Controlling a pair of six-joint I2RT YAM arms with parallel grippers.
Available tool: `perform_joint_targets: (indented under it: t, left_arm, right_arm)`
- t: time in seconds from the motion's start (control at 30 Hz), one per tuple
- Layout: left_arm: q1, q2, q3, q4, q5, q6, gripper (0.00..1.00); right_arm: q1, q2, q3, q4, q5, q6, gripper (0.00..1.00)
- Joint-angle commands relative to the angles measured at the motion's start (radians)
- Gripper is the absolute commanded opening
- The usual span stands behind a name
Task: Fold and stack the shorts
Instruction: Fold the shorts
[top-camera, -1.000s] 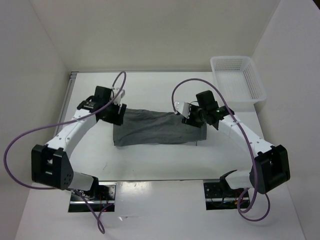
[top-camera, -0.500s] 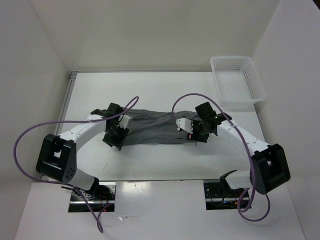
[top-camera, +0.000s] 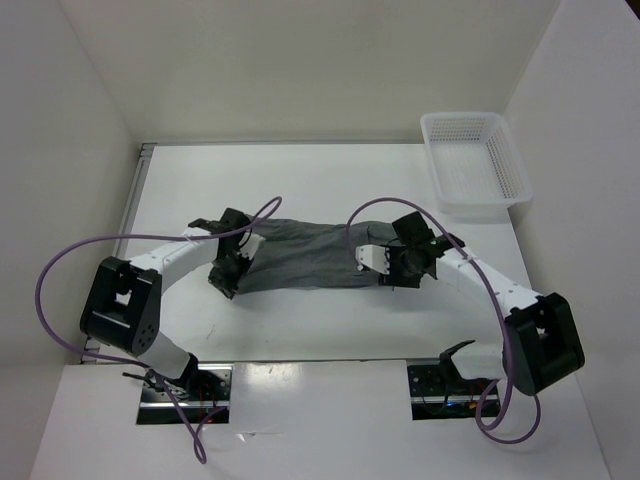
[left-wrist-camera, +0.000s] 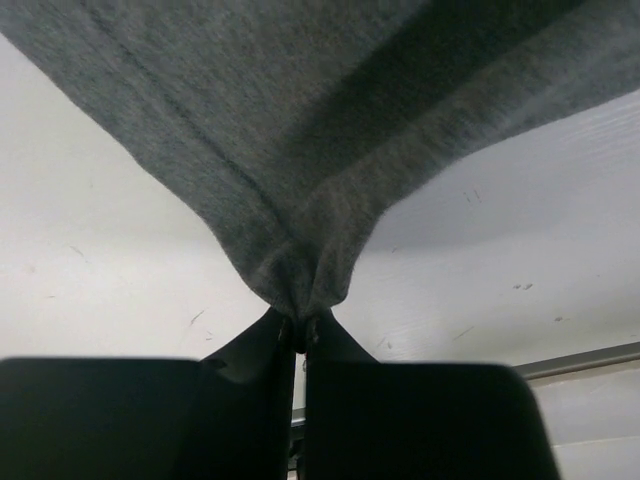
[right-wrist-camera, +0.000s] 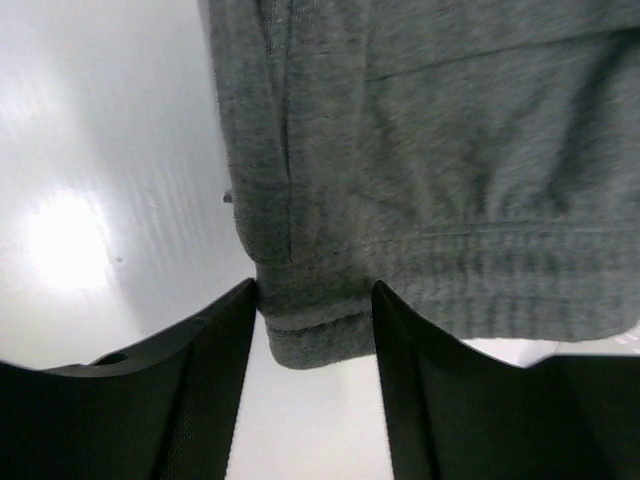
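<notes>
The grey shorts (top-camera: 310, 258) lie spread flat across the middle of the table. My left gripper (top-camera: 226, 275) sits at their near left corner. In the left wrist view it (left-wrist-camera: 300, 322) is shut on a bunched tip of the shorts (left-wrist-camera: 330, 120), which fan out above the jaws. My right gripper (top-camera: 388, 268) is at the near right corner. The right wrist view shows it (right-wrist-camera: 312, 300) open, its two fingers astride the ribbed waistband corner of the shorts (right-wrist-camera: 440, 150). The cloth there reaches both inner faces without being pinched.
A white mesh basket (top-camera: 462, 115) stands at the back right corner of the table (top-camera: 300, 190). White walls close in the left, back and right sides. Purple cables loop over both arms.
My left gripper has come down from the far left corner to the near left one and shut on the cloth. My right gripper has dropped to the near right corner, jaws still half open.
</notes>
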Motion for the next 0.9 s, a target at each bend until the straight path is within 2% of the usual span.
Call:
perform_joint_targets:
  t: [0.0,0.1,0.13,0.27,0.47,0.63,0.77,0.8,0.87]
  left_arm:
    - [-0.005,0.0,0.043,0.017,-0.038,0.004,0.0]
    - [-0.005,-0.009,0.069,0.027,-0.051,0.004,0.0]
    - [-0.005,-0.009,0.069,0.027,-0.051,0.004,0.0]
    - [-0.005,-0.018,0.099,0.027,-0.051,0.004,0.0]
    - [-0.005,-0.038,0.201,0.027,-0.042,0.004,0.0]
    - [0.06,-0.004,0.384,0.154,-0.156,0.004,0.0]
    - [0.106,0.103,0.568,0.374,-0.279,0.004,0.0]
    - [0.116,0.127,0.61,0.405,-0.308,0.004,0.0]
    - [0.151,0.196,0.697,0.471,-0.359,0.004,0.0]
  right_arm:
    - [0.0,-0.011,-0.081,0.147,0.119,-0.04,0.54]
    - [0.0,-0.002,-0.09,0.163,0.141,-0.064,0.32]
    - [0.0,-0.002,-0.077,0.163,0.141,-0.049,0.16]
    - [0.0,-0.011,-0.012,0.141,0.095,-0.007,0.0]
    - [0.0,-0.011,0.161,0.037,0.017,0.024,0.0]
    - [0.0,0.07,0.348,0.061,-0.004,0.033,0.0]
    - [0.0,0.179,0.428,0.207,0.041,0.089,0.0]
    - [0.0,0.205,0.428,0.323,0.065,0.114,0.0]
    - [-0.009,0.277,0.463,0.449,0.148,0.19,0.0]
